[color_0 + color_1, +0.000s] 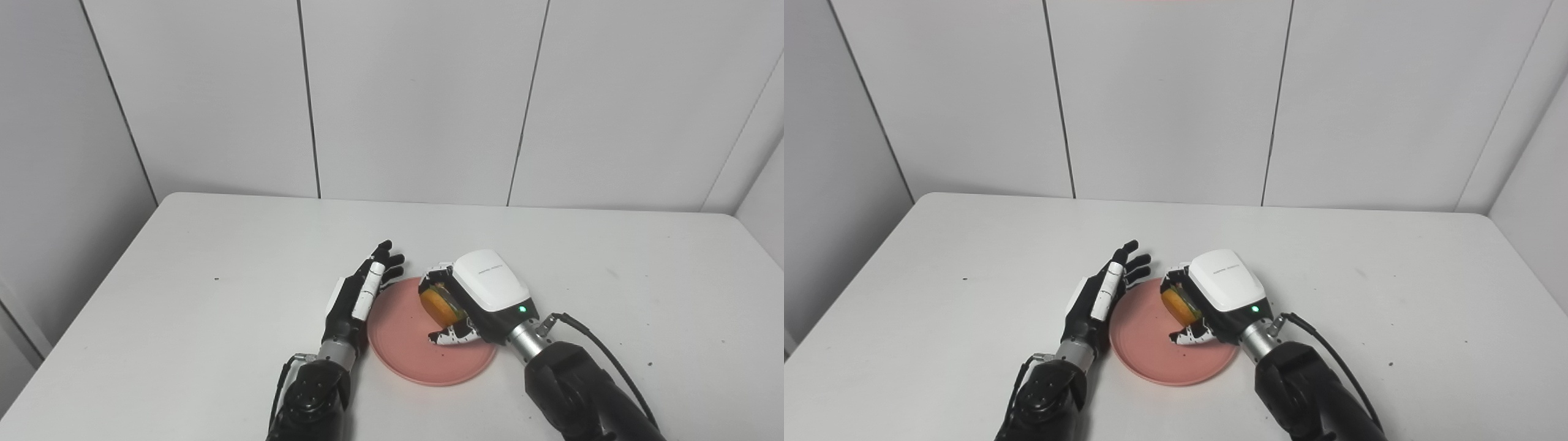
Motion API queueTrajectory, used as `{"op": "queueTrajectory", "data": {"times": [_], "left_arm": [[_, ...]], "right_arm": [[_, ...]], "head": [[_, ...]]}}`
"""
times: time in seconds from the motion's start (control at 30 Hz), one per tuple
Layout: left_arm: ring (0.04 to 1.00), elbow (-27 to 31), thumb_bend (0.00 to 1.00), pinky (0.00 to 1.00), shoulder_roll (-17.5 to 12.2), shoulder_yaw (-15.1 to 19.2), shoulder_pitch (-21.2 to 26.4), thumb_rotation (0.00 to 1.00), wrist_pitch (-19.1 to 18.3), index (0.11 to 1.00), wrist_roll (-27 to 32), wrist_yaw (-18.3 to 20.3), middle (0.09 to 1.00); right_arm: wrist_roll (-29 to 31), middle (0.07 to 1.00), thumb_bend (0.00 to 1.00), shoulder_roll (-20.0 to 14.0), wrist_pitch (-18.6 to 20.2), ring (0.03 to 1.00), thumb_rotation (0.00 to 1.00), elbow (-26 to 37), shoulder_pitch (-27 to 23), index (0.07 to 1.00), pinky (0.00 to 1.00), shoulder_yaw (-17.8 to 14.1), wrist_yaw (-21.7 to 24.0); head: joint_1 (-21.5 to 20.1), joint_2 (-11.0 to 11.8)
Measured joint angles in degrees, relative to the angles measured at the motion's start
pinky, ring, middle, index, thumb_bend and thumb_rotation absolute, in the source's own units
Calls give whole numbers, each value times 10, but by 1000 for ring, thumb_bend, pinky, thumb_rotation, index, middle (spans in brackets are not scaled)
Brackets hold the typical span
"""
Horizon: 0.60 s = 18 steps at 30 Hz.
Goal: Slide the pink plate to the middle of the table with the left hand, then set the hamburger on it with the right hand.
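Note:
A round pink plate (404, 349) lies on the white table (184, 294), near its front middle. My right hand (484, 294) hangs over the plate's right half, shut on the hamburger (440, 304), whose orange bun shows between fingers and thumb. The hamburger sits tilted on its side just above the plate; whether it touches the plate I cannot tell. My left hand (361, 294) rests open at the plate's left rim, fingers stretched away from me, holding nothing.
Grey wall panels (416, 98) close off the far side of the table. The table's left edge (92, 294) slants toward me. A few small dark specks dot the tabletop.

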<state>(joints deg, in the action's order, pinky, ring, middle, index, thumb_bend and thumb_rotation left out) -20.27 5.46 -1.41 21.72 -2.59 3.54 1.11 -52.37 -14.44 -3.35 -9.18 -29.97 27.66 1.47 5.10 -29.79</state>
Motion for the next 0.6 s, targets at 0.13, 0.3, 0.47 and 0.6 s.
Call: {"op": "queueTrajectory", "data": {"times": [0.13, 0.3, 0.47, 0.6], "left_arm": [[847, 0, 842, 795, 0, 0, 0, 900, -1, 880, -1, -1, 838], [846, 0, 840, 784, 0, -2, 0, 906, -1, 884, -2, -1, 841], [852, 0, 828, 794, 0, -2, 0, 906, -1, 889, -2, -1, 849], [853, 0, 832, 797, 0, -2, 0, 903, -1, 888, -2, -1, 849]], "right_arm": [[1, 505, 500, -1, -4, 424, 0, -3, 0, 549, 372, 0, 0], [2, 497, 510, -1, -7, 423, 0, -5, -1, 538, 419, 0, 1], [0, 499, 522, -2, -14, 564, 3, -9, -1, 491, 466, 0, 1], [-11, 530, 518, -4, -14, 618, 1, -9, -1, 472, 491, 2, 1]], "head": [[-1, -1], [0, -1], [0, -1], [-4, -4]]}}
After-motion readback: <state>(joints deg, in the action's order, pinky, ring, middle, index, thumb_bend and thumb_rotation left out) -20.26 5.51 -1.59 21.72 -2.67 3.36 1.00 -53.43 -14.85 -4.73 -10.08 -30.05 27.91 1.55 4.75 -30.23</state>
